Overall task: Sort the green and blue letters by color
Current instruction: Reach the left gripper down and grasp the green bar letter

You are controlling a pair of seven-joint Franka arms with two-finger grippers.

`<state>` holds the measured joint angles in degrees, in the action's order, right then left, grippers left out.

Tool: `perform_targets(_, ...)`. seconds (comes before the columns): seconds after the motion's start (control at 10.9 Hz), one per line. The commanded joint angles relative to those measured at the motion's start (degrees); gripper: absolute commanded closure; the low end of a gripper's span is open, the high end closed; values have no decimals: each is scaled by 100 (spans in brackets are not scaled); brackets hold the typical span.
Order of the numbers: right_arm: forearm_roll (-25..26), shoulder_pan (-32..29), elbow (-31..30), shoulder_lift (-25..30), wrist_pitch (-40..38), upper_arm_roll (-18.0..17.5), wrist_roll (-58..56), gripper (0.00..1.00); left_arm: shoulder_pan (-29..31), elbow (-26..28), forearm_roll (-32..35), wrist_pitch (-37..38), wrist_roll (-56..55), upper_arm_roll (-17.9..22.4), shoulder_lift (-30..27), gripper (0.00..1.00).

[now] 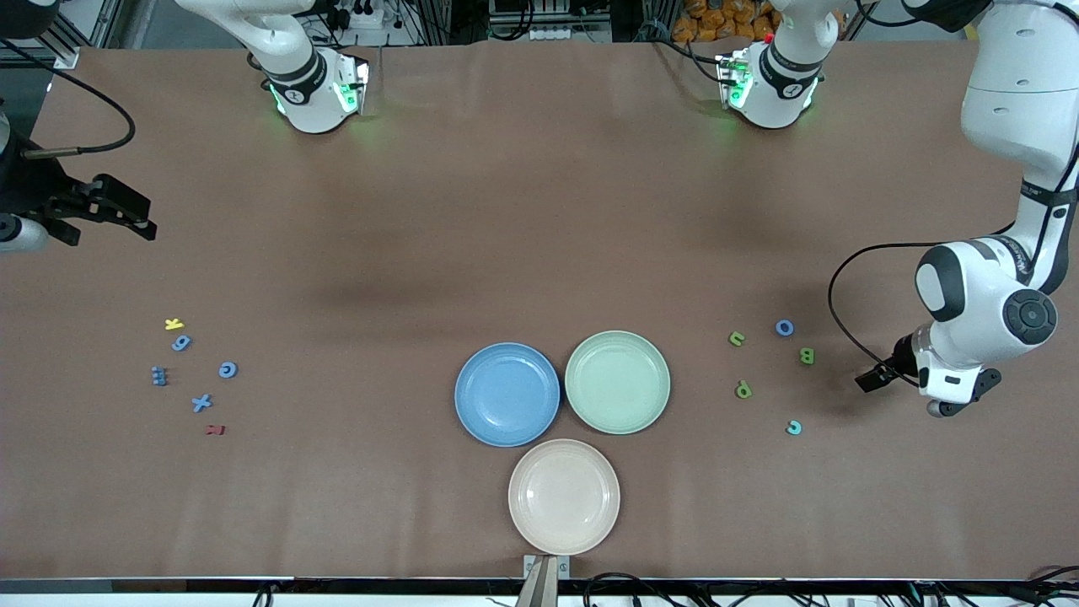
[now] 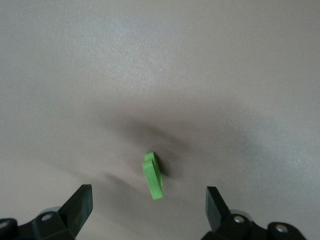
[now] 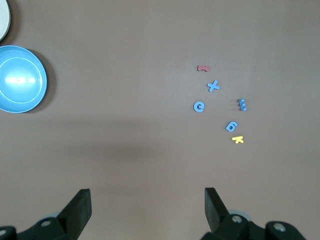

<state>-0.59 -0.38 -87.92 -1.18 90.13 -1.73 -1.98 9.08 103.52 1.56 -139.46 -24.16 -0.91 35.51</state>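
Left wrist view: green letter (image 2: 154,176) lies between spread fingers (image 2: 80,205).

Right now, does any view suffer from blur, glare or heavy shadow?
Front view: sharp and evenly lit, soft arm shadows on the brown table. Left wrist view: hazy, a dark shadow beside the small green foam letter. Right wrist view: clear, glare on the glossy blue plate.

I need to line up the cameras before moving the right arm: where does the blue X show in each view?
Front view: the blue X lies toward the right arm's end of the table, just farther from the camera than the dark red letter.
Right wrist view: the blue X sits beside the dark red letter.
Left wrist view: not in it.
Shared landmark: the blue plate.
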Motion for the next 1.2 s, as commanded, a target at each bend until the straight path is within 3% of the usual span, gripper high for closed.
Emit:
perform_targets(0.0, -64, -15, 29, -40, 13, -12, -13, 0, 24, -235, 107, -125, -124, 3, 175, 0)
perform_targets(0.46, -64, -15, 30, -40, 5, -20, -13, 0, 59, -262, 107, -230, -98, -6, 255, 0)
perform_targets(0.55, -64, -15, 30, -40, 5, -20, -13, 0, 68, -262, 107, -265, -89, -6, 255, 4)
perform_targets(0.74, -64, -15, 30, -40, 5, -20, -22, 0, 76, -253, 116, -274, -72, -6, 263, 35)
perform_targets(1.1, -64, -41, 3, -49, -65, -3, 4, 0, 76, -236, 116, -468, -72, -6, 325, 42)
